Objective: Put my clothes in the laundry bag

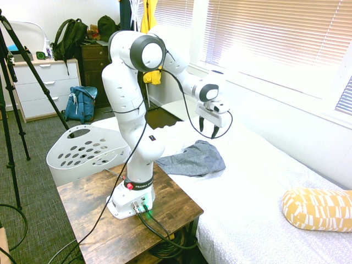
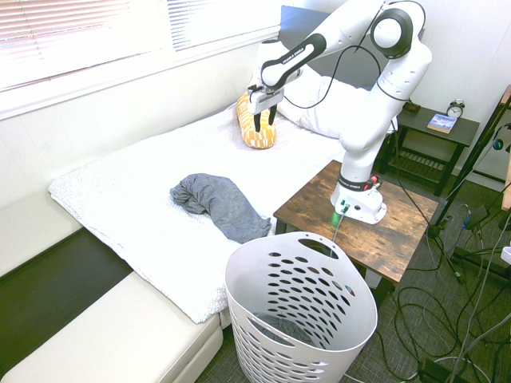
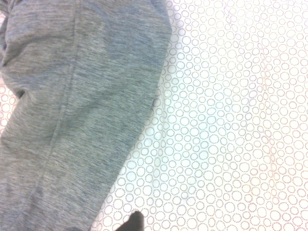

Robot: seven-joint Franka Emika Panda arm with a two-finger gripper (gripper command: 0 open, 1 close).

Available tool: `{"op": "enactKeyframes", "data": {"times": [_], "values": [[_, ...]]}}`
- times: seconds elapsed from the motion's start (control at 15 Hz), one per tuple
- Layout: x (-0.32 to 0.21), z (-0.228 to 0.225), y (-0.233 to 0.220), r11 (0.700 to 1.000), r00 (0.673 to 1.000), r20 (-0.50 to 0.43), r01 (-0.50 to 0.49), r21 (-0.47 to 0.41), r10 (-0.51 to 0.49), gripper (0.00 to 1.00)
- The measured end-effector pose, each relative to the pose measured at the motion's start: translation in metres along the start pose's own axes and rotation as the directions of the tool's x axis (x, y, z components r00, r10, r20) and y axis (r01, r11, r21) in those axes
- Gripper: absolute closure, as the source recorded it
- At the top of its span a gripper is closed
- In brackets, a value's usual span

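The clothes (image 1: 192, 159) are one crumpled blue-grey garment lying on the white bed cover (image 1: 258, 187), near the bed's edge by the wooden table. In the second exterior view the clothes (image 2: 215, 203) lie between the window side and the laundry bag (image 2: 299, 319). My gripper (image 1: 209, 129) hangs in the air above the bed, a little past the garment's far end, open and holding nothing. It also shows as the gripper (image 2: 263, 124) in front of the pillow. The wrist view looks down on the clothes (image 3: 72, 120) and the dotted cover (image 3: 231, 120). The laundry bag (image 1: 88, 148), a white holed basket, stands on the floor beside the table.
A mustard patterned pillow (image 1: 319, 209) lies on the bed. The arm's base sits on a wooden table (image 1: 99, 220) against the bed. A blue backpack (image 1: 81, 103) leans by a white dresser (image 1: 41, 88). A nightstand (image 2: 431, 140) holds a clock and a book.
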State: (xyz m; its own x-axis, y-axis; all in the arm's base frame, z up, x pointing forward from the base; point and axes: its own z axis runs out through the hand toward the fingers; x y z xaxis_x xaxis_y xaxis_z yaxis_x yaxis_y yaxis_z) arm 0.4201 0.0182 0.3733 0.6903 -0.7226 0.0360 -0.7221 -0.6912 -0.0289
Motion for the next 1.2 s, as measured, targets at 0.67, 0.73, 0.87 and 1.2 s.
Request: {"op": "enactKeyframes", "data": {"times": [0.67, 0.73, 0.87, 1.2], "values": [[-0.033, 0.068, -0.077, 0.975, 0.978, -0.102, 0.193, 0.108, -0.182, 0.0], [-0.04, 0.092, -0.09, 0.968, 0.971, -0.104, 0.227, 0.107, -0.217, 0.0], [-0.049, 0.136, -0.119, 0.944, 0.948, -0.103, 0.31, 0.11, -0.3, 0.0], [-0.061, 0.255, -0.174, 0.901, 0.91, -0.085, 0.414, 0.126, -0.406, 0.0]]}}
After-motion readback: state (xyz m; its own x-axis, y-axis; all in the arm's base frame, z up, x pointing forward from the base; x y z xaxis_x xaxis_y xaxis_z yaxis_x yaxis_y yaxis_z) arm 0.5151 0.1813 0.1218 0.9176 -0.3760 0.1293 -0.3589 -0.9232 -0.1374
